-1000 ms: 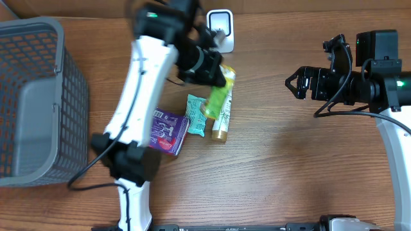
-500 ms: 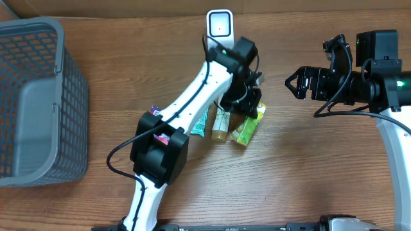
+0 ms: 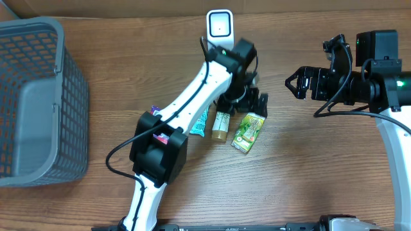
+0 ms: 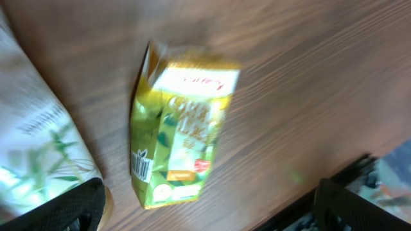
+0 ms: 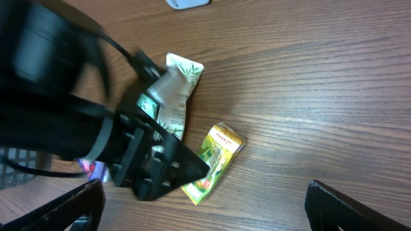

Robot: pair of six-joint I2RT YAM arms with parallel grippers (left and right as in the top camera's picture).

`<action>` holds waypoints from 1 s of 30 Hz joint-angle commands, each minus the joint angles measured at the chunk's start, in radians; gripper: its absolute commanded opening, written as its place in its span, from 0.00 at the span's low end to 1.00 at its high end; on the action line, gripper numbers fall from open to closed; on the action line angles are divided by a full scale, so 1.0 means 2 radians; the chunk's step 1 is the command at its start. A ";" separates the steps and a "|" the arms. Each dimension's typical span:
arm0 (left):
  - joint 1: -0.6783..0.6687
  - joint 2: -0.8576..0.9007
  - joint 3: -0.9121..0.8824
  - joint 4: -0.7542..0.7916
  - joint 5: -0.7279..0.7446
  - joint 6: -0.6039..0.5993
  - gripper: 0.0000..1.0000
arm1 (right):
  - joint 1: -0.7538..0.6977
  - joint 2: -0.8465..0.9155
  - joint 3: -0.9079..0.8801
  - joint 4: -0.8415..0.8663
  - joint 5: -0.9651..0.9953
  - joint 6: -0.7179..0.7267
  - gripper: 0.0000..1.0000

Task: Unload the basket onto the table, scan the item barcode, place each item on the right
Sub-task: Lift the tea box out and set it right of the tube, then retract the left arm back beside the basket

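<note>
Juice carton, green-yellow, lying flat, barcode visible

You have bare wooden table open to the right of the small green-and-yellow carton and along the near edge. The white left arm slants across the middle, above a white tube and a teal packet. A grey plastic mesh basket fills the left edge; a white scanner stand sits at the far edge.
</note>
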 commanded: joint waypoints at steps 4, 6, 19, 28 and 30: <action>0.028 -0.024 0.193 -0.082 -0.035 0.042 0.97 | 0.003 -0.002 0.013 0.003 0.003 0.000 1.00; 0.033 -0.036 0.251 -0.114 -0.066 0.055 0.97 | 0.003 -0.002 0.013 0.003 0.003 0.000 1.00; 0.040 -0.188 0.361 -0.208 -0.288 0.049 0.99 | 0.003 -0.002 0.013 0.003 0.003 0.000 1.00; 0.184 -0.273 0.277 -0.208 -0.282 0.030 1.00 | 0.003 -0.002 0.013 0.001 0.003 0.000 1.00; 0.232 -0.282 0.250 -0.208 -0.281 0.032 1.00 | 0.003 -0.002 0.013 0.001 0.003 0.000 1.00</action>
